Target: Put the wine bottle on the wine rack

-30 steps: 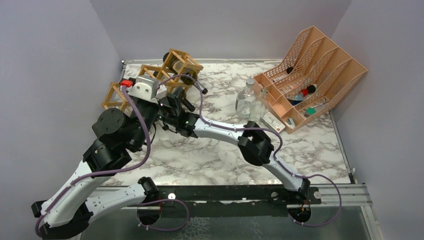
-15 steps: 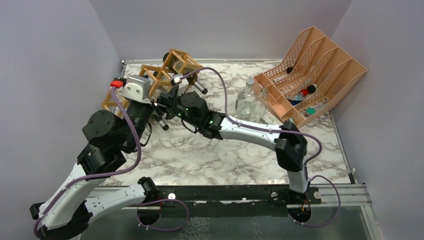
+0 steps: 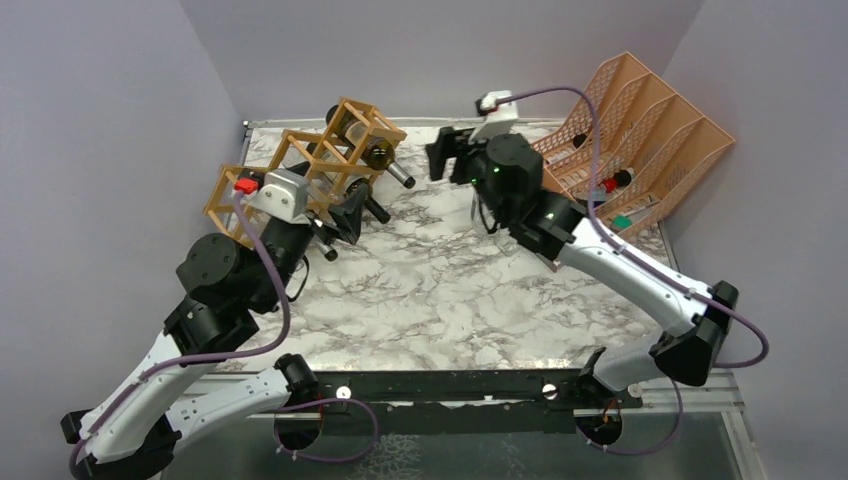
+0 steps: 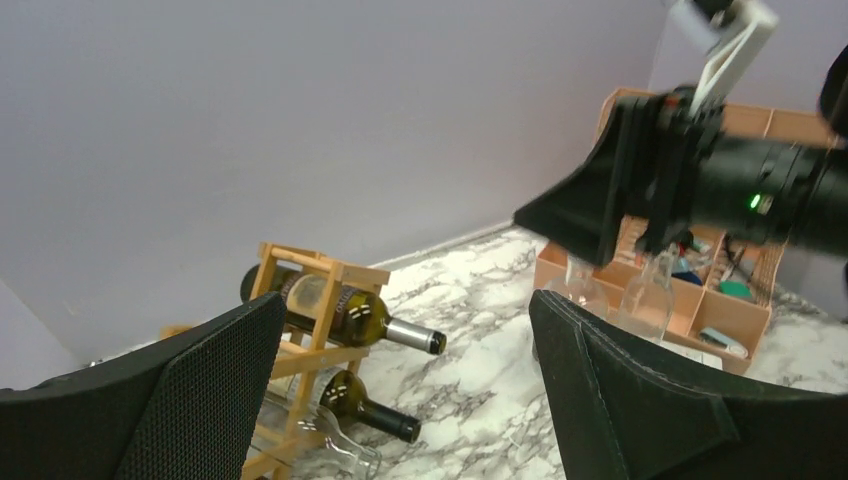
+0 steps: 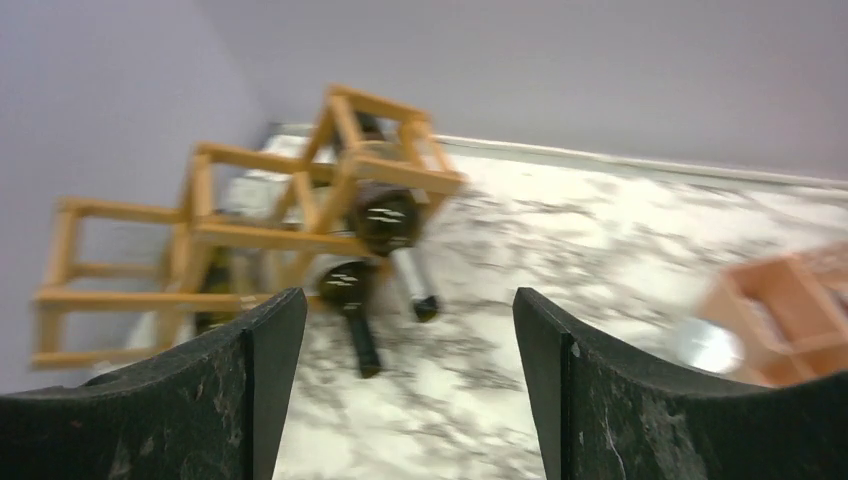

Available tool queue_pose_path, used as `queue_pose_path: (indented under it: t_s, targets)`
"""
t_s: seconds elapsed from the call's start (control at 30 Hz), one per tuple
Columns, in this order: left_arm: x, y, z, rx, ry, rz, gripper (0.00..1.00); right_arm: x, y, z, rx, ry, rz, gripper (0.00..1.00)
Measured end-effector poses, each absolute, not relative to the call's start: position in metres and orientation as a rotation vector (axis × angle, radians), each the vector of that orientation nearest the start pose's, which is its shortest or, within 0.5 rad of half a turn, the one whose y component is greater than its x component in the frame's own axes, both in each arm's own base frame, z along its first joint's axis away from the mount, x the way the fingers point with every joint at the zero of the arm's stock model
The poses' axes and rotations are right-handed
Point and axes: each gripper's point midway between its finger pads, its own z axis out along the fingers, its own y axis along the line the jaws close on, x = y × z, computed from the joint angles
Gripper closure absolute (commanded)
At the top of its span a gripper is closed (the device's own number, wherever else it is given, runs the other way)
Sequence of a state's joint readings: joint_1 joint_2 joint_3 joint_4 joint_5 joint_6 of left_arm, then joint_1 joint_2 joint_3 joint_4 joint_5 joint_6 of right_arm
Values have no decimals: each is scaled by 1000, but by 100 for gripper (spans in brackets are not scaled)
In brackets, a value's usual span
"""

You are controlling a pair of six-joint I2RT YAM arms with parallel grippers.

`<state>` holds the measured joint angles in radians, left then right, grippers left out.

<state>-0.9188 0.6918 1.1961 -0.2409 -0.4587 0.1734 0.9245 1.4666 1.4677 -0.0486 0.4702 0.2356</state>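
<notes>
The tan wooden wine rack (image 3: 300, 160) stands at the back left. Several bottles lie in its cells with their necks pointing right. The green wine bottle (image 3: 378, 156) with a silver neck is in a top cell. Below it lie a dark bottle (image 4: 372, 405) and a clear bottle (image 4: 320, 447). My left gripper (image 3: 345, 218) hovers just in front of the rack, open and empty. My right gripper (image 3: 445, 155) hangs raised over the back middle of the table, well right of the rack. It faces the rack (image 5: 300, 190), open and holding nothing.
A salmon-orange perforated file organiser (image 3: 640, 130) with small items stands at the back right. Two clear glass bottles (image 4: 650, 295) stand upright in front of it, mostly hidden behind my right arm in the top view. Grey walls close in the left, back and right sides.
My right arm has drawn back from the rack, swinging right and up to the back middle of the table. The left arm has shifted only slightly and stays by the rack.
</notes>
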Motion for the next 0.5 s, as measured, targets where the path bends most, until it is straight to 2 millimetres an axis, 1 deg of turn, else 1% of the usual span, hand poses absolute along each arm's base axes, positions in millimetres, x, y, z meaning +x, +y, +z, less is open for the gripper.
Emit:
queue_pose_path:
  t_s: [0.07, 0.17, 0.27, 0.33, 0.4, 0.5]
  targets:
    - [211, -139, 461, 349, 1317, -329, 1, 350, 293, 384, -141, 1654, 413, 20]
    - [216, -150, 437, 378, 1353, -334, 1, 361, 232, 379, -71, 1702, 271, 19]
    - [219, -160, 419, 396, 1384, -345, 1, 368, 186, 367, -22, 1755, 162, 19]
    - [221, -166, 408, 403, 1403, -359, 1, 371, 164, 354, 1, 1799, 99, 19]
    - [223, -171, 403, 404, 1414, -372, 1, 372, 149, 336, 8, 1848, 48, 21]
    - [227, -180, 395, 394, 1433, -394, 1, 369, 141, 303, -25, 1937, 14, 26]
